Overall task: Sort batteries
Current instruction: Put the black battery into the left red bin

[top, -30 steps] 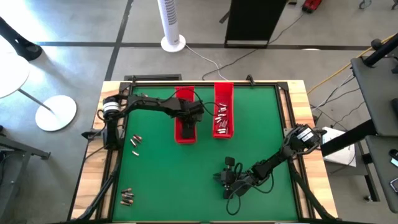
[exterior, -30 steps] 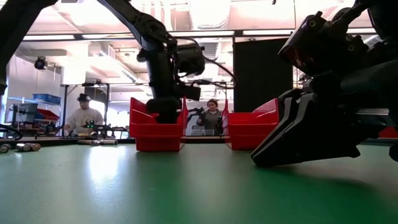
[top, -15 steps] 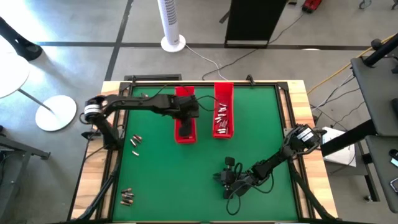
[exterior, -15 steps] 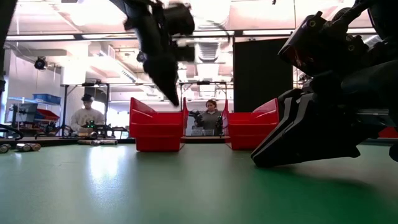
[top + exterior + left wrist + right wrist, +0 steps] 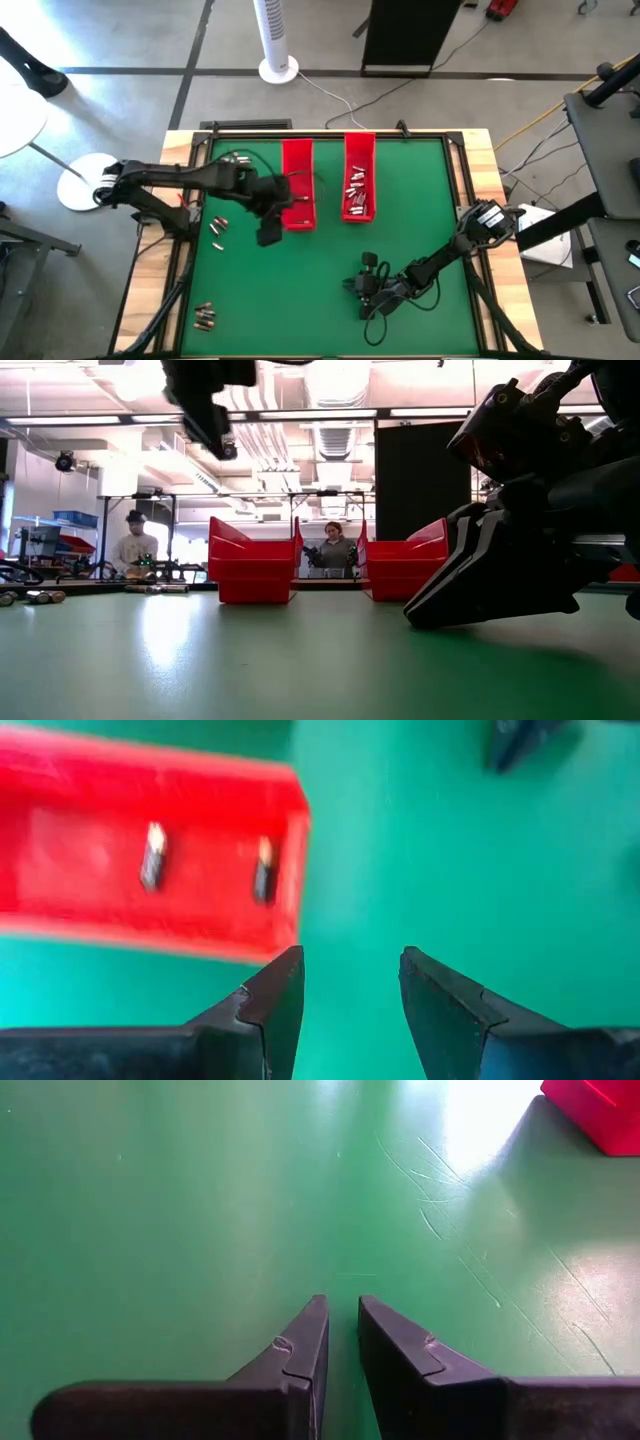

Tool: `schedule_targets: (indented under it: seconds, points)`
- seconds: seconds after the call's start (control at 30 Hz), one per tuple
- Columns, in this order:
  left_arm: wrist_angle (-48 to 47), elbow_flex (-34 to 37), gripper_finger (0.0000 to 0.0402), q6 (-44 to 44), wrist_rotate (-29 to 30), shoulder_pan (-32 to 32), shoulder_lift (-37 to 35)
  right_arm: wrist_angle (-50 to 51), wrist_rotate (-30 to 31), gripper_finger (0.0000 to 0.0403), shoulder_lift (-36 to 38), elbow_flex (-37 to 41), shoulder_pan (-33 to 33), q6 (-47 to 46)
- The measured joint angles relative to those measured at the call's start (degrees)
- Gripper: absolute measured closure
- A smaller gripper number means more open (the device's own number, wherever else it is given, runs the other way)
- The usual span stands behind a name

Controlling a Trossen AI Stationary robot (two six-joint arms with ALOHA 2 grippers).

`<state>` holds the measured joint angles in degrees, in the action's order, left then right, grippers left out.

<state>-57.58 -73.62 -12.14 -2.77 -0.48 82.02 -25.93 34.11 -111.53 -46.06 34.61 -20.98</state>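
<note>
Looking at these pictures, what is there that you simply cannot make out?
- Loose batteries: high view, too small to read any markings.
- Left tray: high view, the left arm covers a bit of its left edge.
- Two cells: left wrist view, blurred.
- Tray contents: low view, the red walls hide them.

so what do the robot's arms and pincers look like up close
Both arms are dark, nearly black, built of slim jointed links with black cables looping alongside. The left arm has a pale silvery joint at its outer end. The left pincer and right pincer each have two matte black wedge-shaped fingers tapering to blunt tips.
</note>
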Motion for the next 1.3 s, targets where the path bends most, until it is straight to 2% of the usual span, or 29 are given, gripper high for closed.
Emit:
schedule_targets:
  seconds: [0.17,0.37,0.53,0.8,1.0,1.3]
  points:
    - [-3.5,3.7,0.0256,-9.7,1.1,-5.1,-2.8,0.0,0.0,0.0351,0.0,0.0,0.0,0.0]
    - [-3.8,12.6,0.0256,-16.6,2.0,-9.7,-6.5,0.0,0.0,0.0351,0.0,-0.1,0.0,-0.9]
    - [-3.9,21.9,0.0256,-23.0,3.0,-10.2,-9.3,0.0,0.0,0.0351,0.0,-0.1,0.0,-1.0]
    - [-4.4,33.4,0.0256,-30.2,9.0,-8.0,-9.8,0.0,0.0,0.0351,0.0,-0.1,0.0,-1.1]
    - [-4.5,34.3,0.0256,-39.1,15.4,-3.1,-9.4,-0.2,0.0,0.0351,0.0,-0.1,-0.1,-1.1]
    - [-4.9,32.4,0.0256,-41.2,15.4,3.2,-9.3,-0.3,0.0,0.0351,0.0,-0.1,-0.1,-1.1]
